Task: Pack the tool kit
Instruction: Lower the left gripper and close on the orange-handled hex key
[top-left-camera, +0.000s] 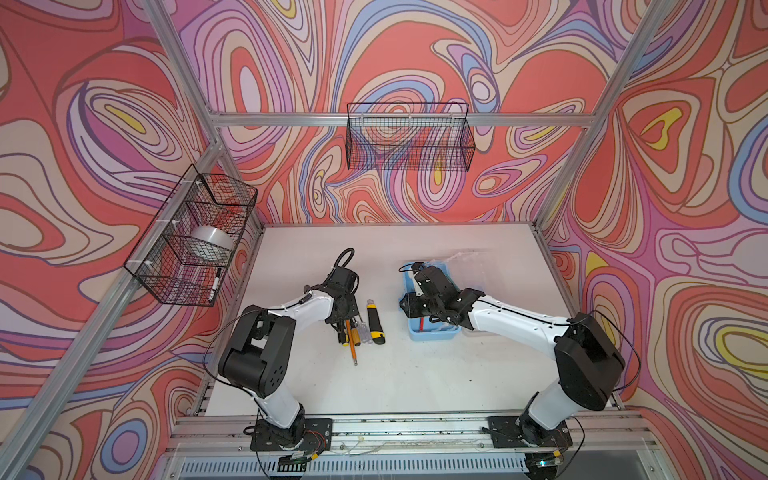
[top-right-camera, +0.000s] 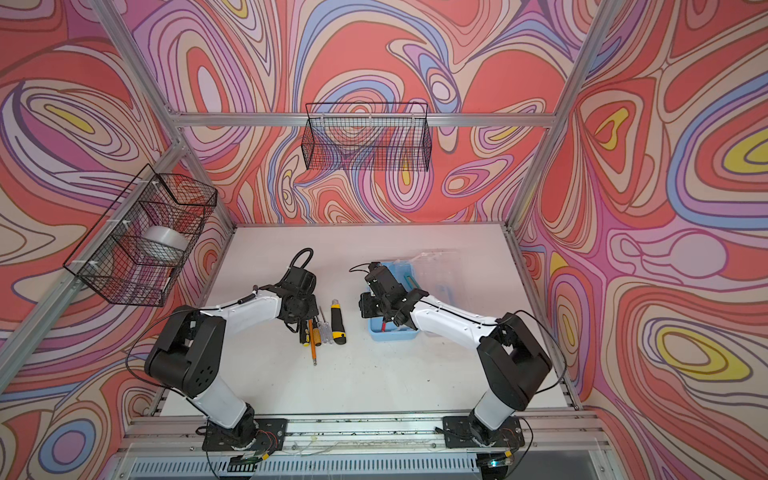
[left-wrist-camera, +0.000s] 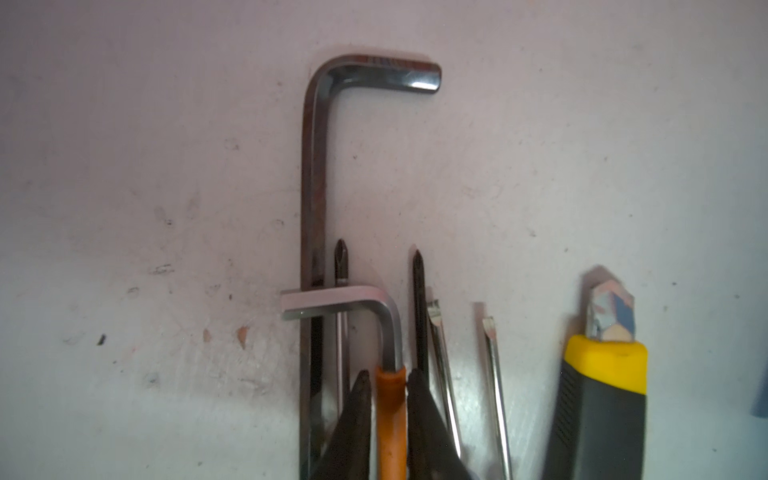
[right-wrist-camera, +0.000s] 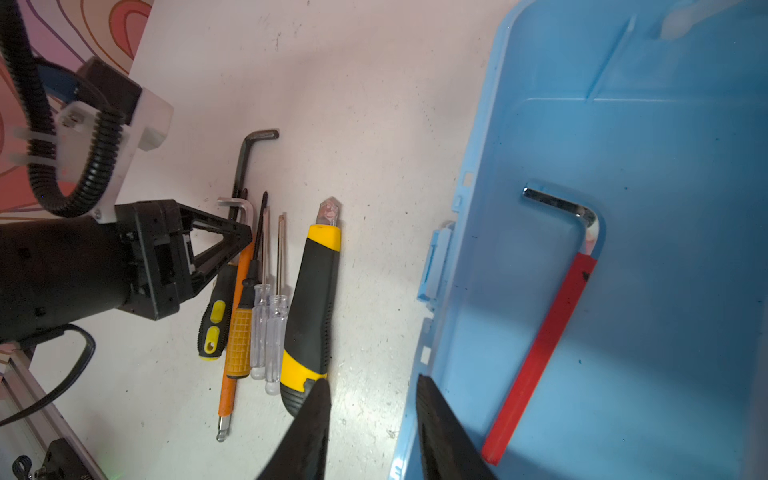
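The white table (top-left-camera: 415, 374) carries everything. Right of the middle sits the light-blue box (top-left-camera: 432, 334), its long axis running from the near edge to the far edge. Its clear lid (top-right-camera: 440, 270) is thrown open on the far right side. The right pincer (right-wrist-camera: 374, 382) is spread with nothing between its fingers. It straddles the box's long wall on the side that faces the loose tools, one finger over the table and one over the box. Left of the box, well apart from it, the tools lie in a tight row, all lengthwise like the box. Nearest the box is the black-and-yellow knife (top-left-camera: 375, 322), blade end toward the far edge. At the row's far-left side lies the dark hex key (left-wrist-camera: 313, 208), its short bend at the far end turned toward the knife. The orange-sleeved hex key (left-wrist-camera: 390, 415) has its short arm lying across the dark one and its long end toward the near edge. The left pincer (left-wrist-camera: 388, 374) brackets its sleeve closely, a finger on each side, but I cannot tell whether it presses. Inside the box a red-sleeved hex key (right-wrist-camera: 540, 353) lies along its length. Four screwdrivers (right-wrist-camera: 259, 328) fill the row, tips toward the far edge.
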